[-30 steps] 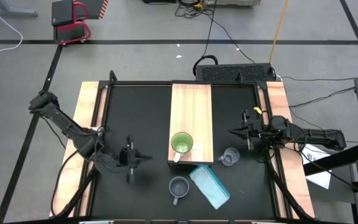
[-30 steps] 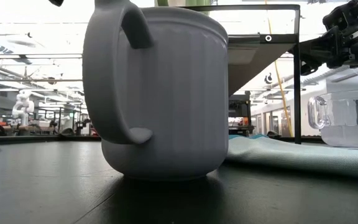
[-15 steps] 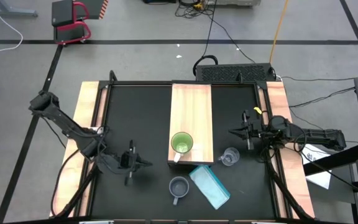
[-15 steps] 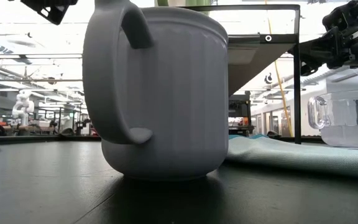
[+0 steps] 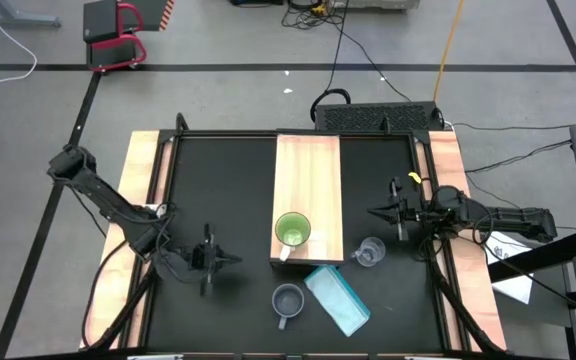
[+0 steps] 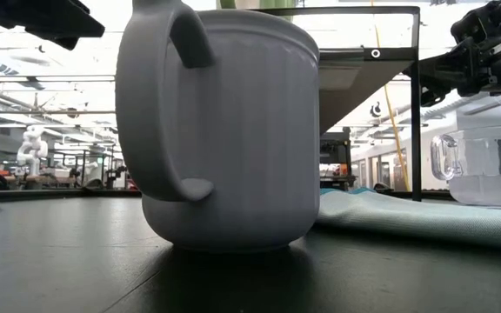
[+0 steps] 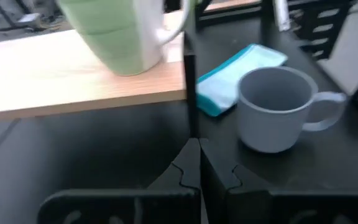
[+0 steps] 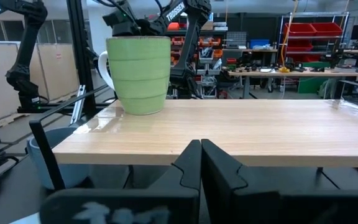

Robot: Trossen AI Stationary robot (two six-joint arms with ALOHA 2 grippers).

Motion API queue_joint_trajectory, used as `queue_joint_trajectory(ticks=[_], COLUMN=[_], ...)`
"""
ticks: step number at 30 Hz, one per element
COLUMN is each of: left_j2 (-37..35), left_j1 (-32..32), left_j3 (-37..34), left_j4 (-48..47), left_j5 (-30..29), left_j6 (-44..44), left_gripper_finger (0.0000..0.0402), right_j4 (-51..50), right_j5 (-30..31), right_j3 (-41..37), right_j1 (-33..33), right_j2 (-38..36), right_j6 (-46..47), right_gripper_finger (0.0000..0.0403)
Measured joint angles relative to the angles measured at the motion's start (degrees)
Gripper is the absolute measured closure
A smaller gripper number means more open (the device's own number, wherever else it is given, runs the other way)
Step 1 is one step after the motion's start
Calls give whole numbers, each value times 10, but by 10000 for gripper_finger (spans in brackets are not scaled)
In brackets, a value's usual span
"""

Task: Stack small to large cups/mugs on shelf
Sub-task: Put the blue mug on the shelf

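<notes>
The bright green mug (image 5: 291, 232) stands on the near end of the light-wood shelf (image 5: 308, 170). It also shows in the left wrist view (image 7: 120, 34) and the right wrist view (image 8: 138, 74). The grey-blue mug (image 5: 287, 302) stands on the black table in front of the shelf's near end and fills the low view (image 6: 224, 130). The clear glass cup (image 5: 369, 252) stands on the table right of the shelf. My left gripper (image 5: 230, 259) is shut and empty, left of the shelf, pointing at the shelf's near end. My right gripper (image 5: 373, 211) is shut and empty, right of the shelf.
A flat light-blue rectangular object (image 5: 338, 298) lies on the table beside the grey-blue mug, between it and the glass cup. A black metal frame (image 5: 298, 134) surrounds the table. Wooden strips (image 5: 143, 200) run along the table's left and right sides.
My left gripper has moved a little toward the table's near edge. More of its arm now shows at the top left of the low view. The mugs, the cup and my right arm have kept still.
</notes>
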Motion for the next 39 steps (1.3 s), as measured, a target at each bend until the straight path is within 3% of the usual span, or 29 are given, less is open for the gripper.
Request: queue_joint_trajectory(ticks=[8, 29, 39], left_j2=[38, 208, 276], left_j1=[0, -4, -5], left_j3=[-22, 138, 220], left_j4=[91, 80, 33], left_j5=[122, 198, 201], left_j6=[27, 41, 45], left_gripper_finger=[401, 401, 401], right_j4=[0, 2, 0], right_j5=[0, 0, 0], right_j3=[0, 0, 0], right_j1=[0, 0, 0], right_j2=[0, 0, 0], right_j6=[-4, -9, -9], right_gripper_finger=[403, 403, 403])
